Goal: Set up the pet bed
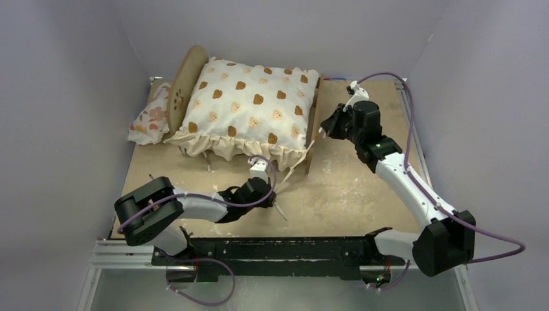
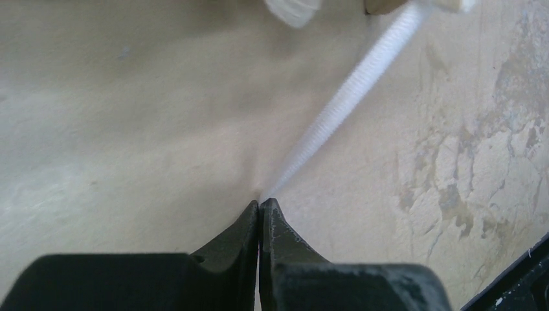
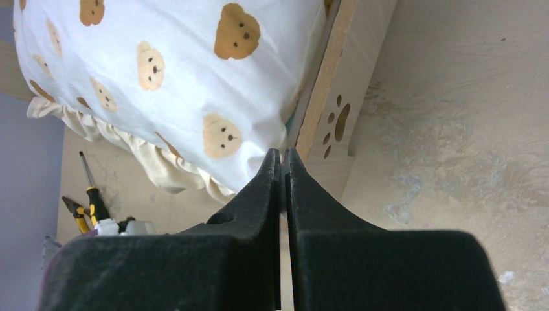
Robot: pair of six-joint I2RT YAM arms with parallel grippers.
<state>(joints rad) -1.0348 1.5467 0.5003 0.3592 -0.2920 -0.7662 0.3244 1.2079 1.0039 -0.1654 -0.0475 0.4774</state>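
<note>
The pet bed [image 1: 186, 83], a light-wood frame with a rounded headboard on the left, stands at the back of the table. A large bear-print ruffled cushion [image 1: 249, 105] lies on it and hides its base. My right gripper [image 1: 325, 127] is shut on a white strip, just off the bed's right end board [image 3: 336, 123], which has a paw-print cutout. The cushion [image 3: 175, 84] bulges beside that board. My left gripper [image 1: 270, 183] is shut, low over the table in front of the bed. Its tips [image 2: 261, 203] meet the end of a white ribbed strip [image 2: 343, 103]; whether they pinch it I cannot tell.
A small floral pillow [image 1: 150, 120] lies on the table left of the headboard. White strips [image 1: 294, 165] stick out around the bed's front. Yellow-handled tools [image 3: 87, 197] lie beyond the cushion's ruffle. The tabletop [image 1: 349, 188] is worn and pale. Grey walls close in on three sides.
</note>
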